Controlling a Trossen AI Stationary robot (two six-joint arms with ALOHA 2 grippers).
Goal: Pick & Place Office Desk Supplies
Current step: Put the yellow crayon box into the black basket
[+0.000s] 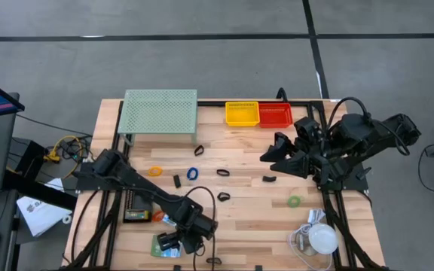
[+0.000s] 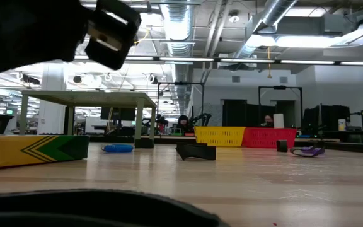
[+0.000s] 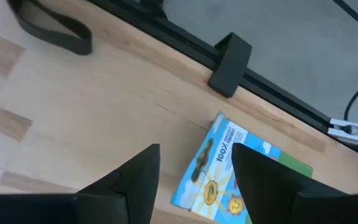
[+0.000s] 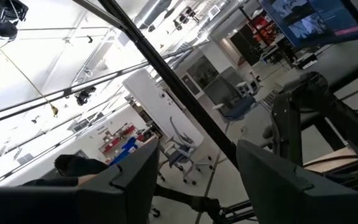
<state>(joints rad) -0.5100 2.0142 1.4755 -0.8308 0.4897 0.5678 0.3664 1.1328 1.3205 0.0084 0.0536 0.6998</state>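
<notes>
Nearest the table's front edge, our left gripper [image 1: 173, 242] hangs over a flat green card-backed pack [image 3: 219, 167], jaws apart w/ nothing between them; the pack's blue printed face shows between the fingers. We judge this the approach-to-grasp step: next we need to drop, straddle the pack's edges & close. Mid-table lie a blue ring [image 1: 193, 174], orange ring [image 1: 154, 171] & black clips [image 1: 223, 172]. At the far right, the right gripper [image 1: 276, 154] waits, open, empty.

Two baskets [image 1: 258, 114] right of mesh stand [image 1: 158, 111], dome [image 1: 323, 239] near right front corner
</notes>
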